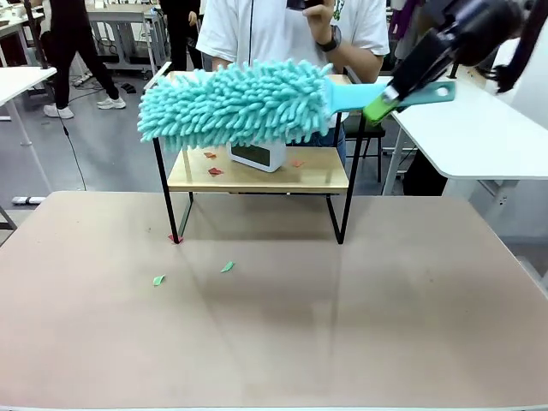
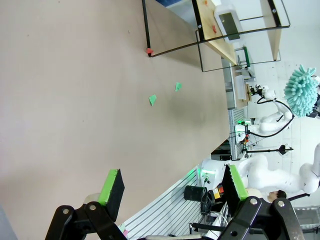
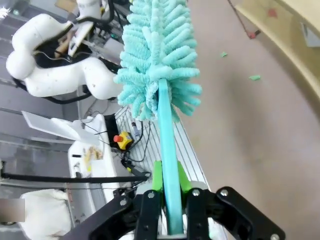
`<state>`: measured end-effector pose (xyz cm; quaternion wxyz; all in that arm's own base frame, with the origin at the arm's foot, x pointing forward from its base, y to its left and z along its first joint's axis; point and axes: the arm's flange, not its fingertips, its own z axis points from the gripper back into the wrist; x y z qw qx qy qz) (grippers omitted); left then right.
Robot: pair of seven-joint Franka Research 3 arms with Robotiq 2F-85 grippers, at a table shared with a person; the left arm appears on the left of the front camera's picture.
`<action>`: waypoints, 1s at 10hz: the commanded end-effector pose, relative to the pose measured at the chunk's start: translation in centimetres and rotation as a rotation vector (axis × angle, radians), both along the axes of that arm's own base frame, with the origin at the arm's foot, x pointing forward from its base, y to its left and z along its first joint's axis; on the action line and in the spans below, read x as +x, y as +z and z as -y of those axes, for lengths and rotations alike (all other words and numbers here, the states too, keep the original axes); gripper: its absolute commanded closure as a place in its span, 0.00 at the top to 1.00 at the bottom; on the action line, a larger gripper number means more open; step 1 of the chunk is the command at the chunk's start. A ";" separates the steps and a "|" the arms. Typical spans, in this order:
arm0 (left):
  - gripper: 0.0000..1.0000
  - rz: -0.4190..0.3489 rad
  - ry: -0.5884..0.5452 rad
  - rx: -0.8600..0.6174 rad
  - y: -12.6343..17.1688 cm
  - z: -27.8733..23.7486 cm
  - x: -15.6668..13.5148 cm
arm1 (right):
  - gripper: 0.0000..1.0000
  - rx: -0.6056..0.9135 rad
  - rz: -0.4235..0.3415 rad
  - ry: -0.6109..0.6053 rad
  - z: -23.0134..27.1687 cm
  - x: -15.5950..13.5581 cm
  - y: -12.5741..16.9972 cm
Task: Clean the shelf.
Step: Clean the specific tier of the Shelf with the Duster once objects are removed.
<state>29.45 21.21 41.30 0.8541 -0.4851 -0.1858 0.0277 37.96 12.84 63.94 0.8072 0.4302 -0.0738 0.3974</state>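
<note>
The shelf [image 1: 318, 177] stands at the table's far side, a two-tier rack with wooden boards on a black frame. Red paper scraps [image 1: 215, 171] and a white clock [image 1: 258, 156] lie on its lower board. My right gripper [image 1: 381, 108] is shut on the handle of a turquoise fluffy duster [image 1: 235, 104], whose head hangs in front of the top board. In the right wrist view the gripper [image 3: 169, 182] clamps the handle and the duster head [image 3: 157, 55] points away. My left gripper [image 2: 173, 184] is open above bare table, well away from the shelf [image 2: 226, 47].
Two green scraps [image 1: 158, 280] [image 1: 227, 267] lie on the brown table [image 1: 360, 317] in front of the shelf, and a red scrap [image 1: 174, 239] lies at its left foot. A person [image 1: 291, 30] stands right behind the shelf. White tables flank it.
</note>
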 end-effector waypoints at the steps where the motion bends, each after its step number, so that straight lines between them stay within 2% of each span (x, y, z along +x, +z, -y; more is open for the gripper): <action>1: 1.00 0.036 -0.005 -0.017 0.0 0.1 0.2 | 0.12 0.105 -0.005 -0.068 6.7 -1.4 1.1; 2: 1.00 0.036 -0.005 -0.017 0.0 0.1 0.2 | 0.12 0.150 0.002 -0.120 10.2 -2.2 1.1; 4: 1.00 0.036 -0.005 -0.017 0.0 0.1 0.2 | 0.12 0.218 0.005 -0.321 17.0 -3.4 0.1; 5: 1.00 0.036 -0.005 -0.017 0.0 0.1 0.2 | 0.12 0.274 -0.031 -0.431 20.9 -3.5 -1.4; 7: 1.00 0.036 -0.005 -0.017 0.0 0.1 0.2 | 0.12 0.353 -0.142 -0.576 26.7 -3.2 -5.7; 9: 1.00 0.036 -0.005 -0.017 0.0 0.1 0.2 | 0.12 0.461 -0.241 -0.705 31.1 -3.1 -10.7; 10: 1.00 0.036 -0.005 -0.017 0.0 0.1 0.2 | 0.12 0.462 -0.280 -0.750 31.9 -3.0 -12.5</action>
